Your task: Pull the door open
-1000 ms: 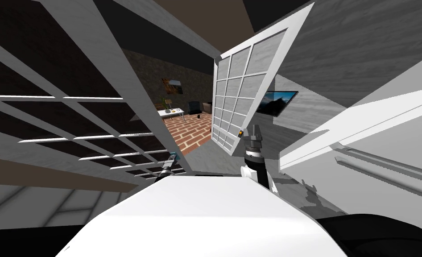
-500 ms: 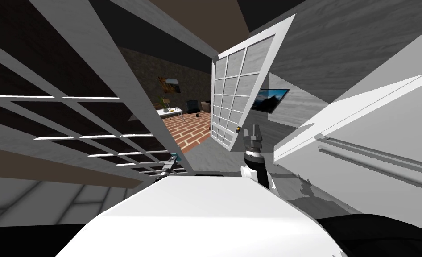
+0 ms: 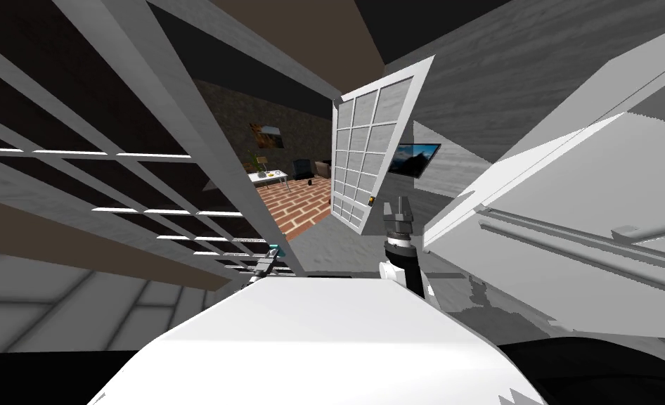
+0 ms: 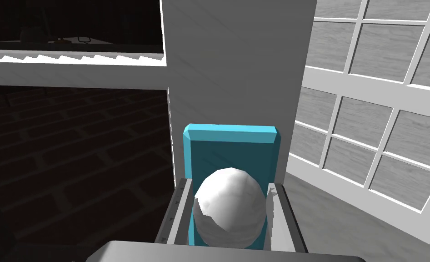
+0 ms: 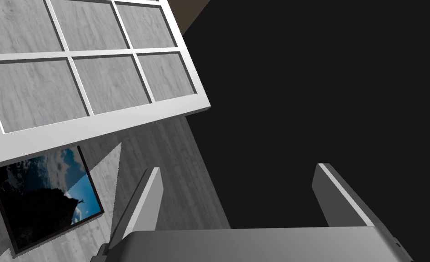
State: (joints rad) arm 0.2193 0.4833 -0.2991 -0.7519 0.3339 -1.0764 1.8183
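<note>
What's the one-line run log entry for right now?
task: pull door open | left gripper: shut on round knob | door: ajar, brick floor visible through gap | right gripper: open, empty

2 white glazed doors, the near door [image 4: 237,68] and the far door [image 3: 366,155]; 2 grippers, the left gripper [image 4: 230,184] and the right gripper [image 5: 239,168], with 2 fingers each; 1 round white knob [image 4: 230,214] on 1 teal plate [image 4: 231,145]; 1 small orange knob [image 3: 371,200] at the far door's edge; 2 wall pictures, 1 brown picture [image 3: 268,136] and 1 landscape picture [image 3: 414,158]; 1 white table [image 3: 268,177]; 1 dark armchair [image 3: 303,169].
</note>
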